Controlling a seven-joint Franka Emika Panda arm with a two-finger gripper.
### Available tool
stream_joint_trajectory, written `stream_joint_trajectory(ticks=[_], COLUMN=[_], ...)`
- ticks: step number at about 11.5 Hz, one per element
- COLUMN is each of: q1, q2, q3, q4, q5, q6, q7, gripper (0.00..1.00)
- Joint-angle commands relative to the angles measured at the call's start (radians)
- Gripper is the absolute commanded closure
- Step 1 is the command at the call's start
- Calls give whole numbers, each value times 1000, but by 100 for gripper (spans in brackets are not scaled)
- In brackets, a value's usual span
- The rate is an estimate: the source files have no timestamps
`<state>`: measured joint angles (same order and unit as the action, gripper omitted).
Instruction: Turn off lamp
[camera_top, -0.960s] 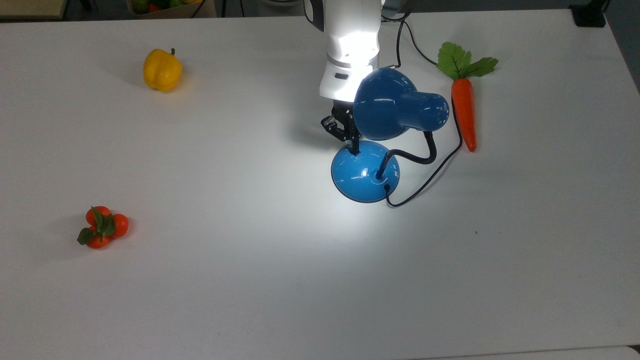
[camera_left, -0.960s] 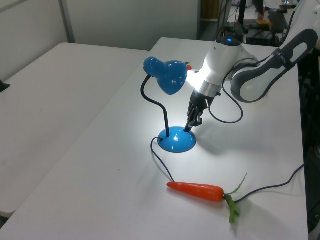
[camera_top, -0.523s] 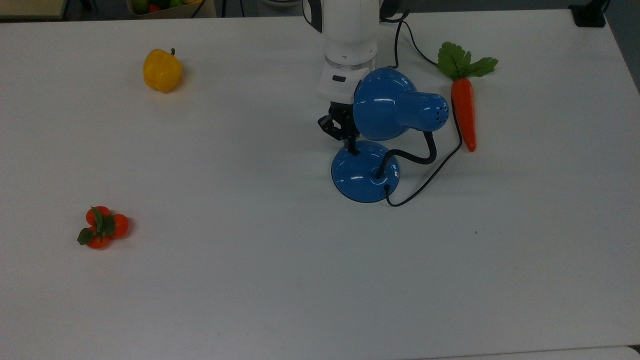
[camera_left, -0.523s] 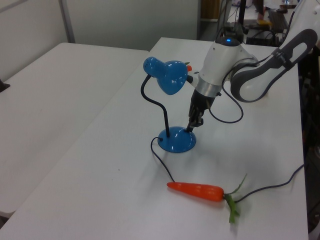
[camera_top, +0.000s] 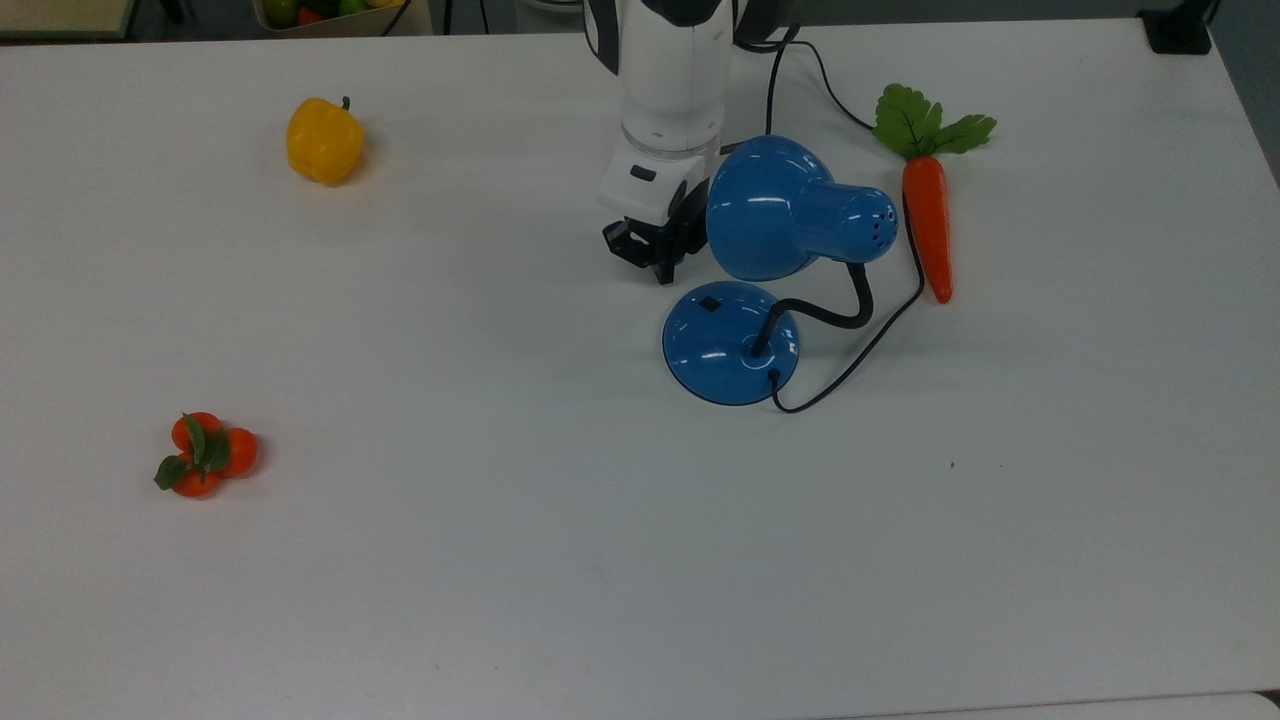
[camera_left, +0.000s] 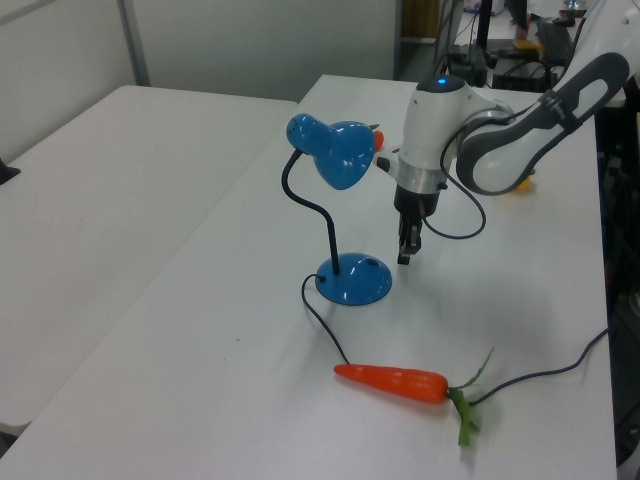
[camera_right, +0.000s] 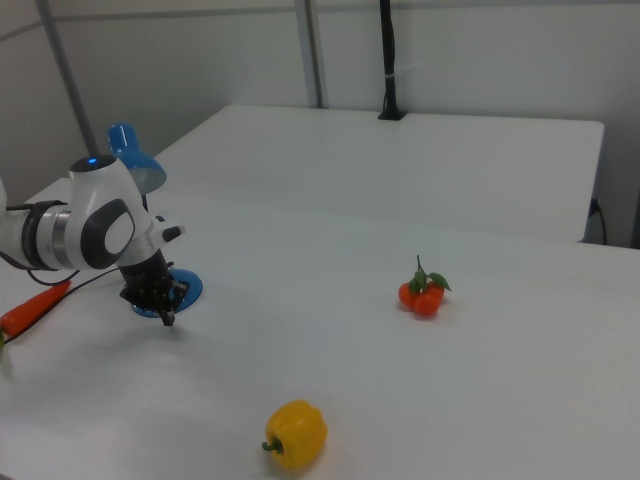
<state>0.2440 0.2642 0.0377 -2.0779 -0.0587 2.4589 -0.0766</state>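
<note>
So the white table has gone dull: the bright pool that lay around the lamp a second ago is gone, and the arm above it no longer glares, which I take to mean the light is out and the job is as good as done. The lamp stands near the far middle of the table in the top view, its shade leaning over its round base, cord trailing off toward the carrot just beside it. The gripper has moved down off the base and drawn back toward the top view's left; it now hangs just clear of the rim, touching nothing, fingers pressed close together and empty. Where its tip was, the little black switch now lies bare on the dome (it was covered half a second ago). The pepper and the tomatoes, well apart from all this, have not stirred.
</note>
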Motion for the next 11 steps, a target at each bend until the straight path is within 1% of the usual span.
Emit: stream_joint_trajectory(ticks=[1, 3, 5, 6, 7, 8, 11], q1=[-63, -123, -184, -202, -225, -242, -246], q2=[-42, -63, -72, -80, -95, -121, -200], q3=[-7, -9, -10, -10, -10, -10, -15], q4=[94, 165, 287, 345, 401, 432, 441], q5=[-3, -7, -13, -30, -32, -30, -32], q6=[-260, -392, -585, -663, -720, -762, -782], q7=[46, 32, 32, 32, 32, 32, 37], gripper=[100, 100, 100, 100, 100, 100, 97])
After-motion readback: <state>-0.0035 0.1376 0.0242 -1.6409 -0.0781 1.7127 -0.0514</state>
